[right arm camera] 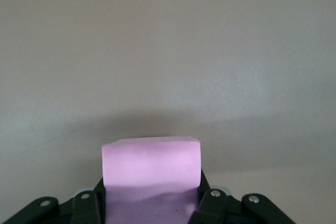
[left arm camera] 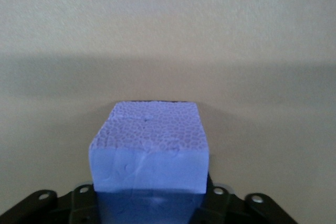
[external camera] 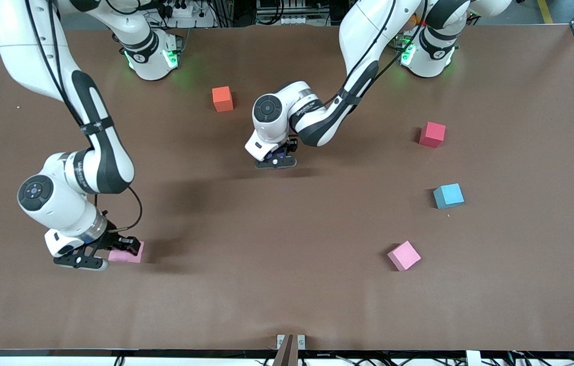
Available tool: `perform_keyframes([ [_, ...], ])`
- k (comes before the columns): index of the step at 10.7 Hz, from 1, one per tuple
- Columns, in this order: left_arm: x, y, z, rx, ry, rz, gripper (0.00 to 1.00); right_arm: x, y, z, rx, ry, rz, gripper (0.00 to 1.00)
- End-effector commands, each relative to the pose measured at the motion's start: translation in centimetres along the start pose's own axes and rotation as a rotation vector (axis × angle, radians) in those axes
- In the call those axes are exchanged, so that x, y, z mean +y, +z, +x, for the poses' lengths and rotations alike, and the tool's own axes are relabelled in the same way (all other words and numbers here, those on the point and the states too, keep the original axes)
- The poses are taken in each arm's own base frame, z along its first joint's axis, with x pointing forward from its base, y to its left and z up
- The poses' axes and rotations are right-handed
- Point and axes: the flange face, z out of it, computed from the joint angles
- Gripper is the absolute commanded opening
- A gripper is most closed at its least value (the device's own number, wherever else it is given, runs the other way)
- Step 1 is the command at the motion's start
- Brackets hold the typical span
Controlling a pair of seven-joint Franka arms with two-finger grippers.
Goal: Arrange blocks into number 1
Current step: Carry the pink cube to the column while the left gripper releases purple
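A purple block (left arm camera: 149, 140) sits between the fingers of my left gripper (left arm camera: 149, 195), which press against its two sides. In the front view that gripper (external camera: 278, 156) is down at the table's middle, and the hand hides the block. My right gripper (external camera: 114, 250) is raised near the right arm's end of the table. It is shut on a pink block (external camera: 130, 252), which shows between its fingers in the right wrist view (right arm camera: 151, 161). A second pink block (external camera: 404, 255) lies free on the table toward the left arm's end.
An orange cube (external camera: 222, 98) lies near the robots' bases. A red cube (external camera: 432, 134) and a light-blue cube (external camera: 448, 196) lie toward the left arm's end. The table is a brown mat (external camera: 287, 284).
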Motion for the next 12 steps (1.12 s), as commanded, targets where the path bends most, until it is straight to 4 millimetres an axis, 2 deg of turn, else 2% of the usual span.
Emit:
perform_keyframes([
  [1,0.4,0.0,-1.1,-0.010,0.012,0.004,1.00,-0.6,-2.5,-2.9,-0.022,0.053,0.011,0.55],
  [3,0.4,-0.9,-0.7,-0.003,0.003,-0.006,1.00,-1.0,-3.9,-4.6,-0.066,0.057,0.005,0.55],
  [6,-0.2,-3.8,0.6,0.020,-0.020,-0.016,1.00,-1.3,-7.3,-6.4,-0.150,0.043,-0.007,0.55],
  [7,-0.4,-4.6,1.0,0.030,-0.029,-0.020,1.00,-2.3,-7.9,-7.3,-0.159,0.025,-0.005,0.55],
  [9,-1.4,-7.2,2.3,0.047,-0.054,-0.032,1.00,-5.4,-8.2,-9.1,-0.174,0.034,-0.008,0.55],
  [10,-2.6,-8.7,3.7,0.056,-0.078,-0.036,1.00,-8.1,-8.3,-10.2,-0.179,0.064,-0.010,0.55],
  [11,-4.2,-10.4,5.4,0.058,-0.108,-0.032,1.00,-10.2,-8.4,-10.9,-0.175,0.089,-0.009,0.55],
  [12,-6.8,-11.9,7.8,0.056,-0.153,-0.024,1.00,-12.0,-8.3,-11.6,-0.178,0.084,-0.003,0.55],
])
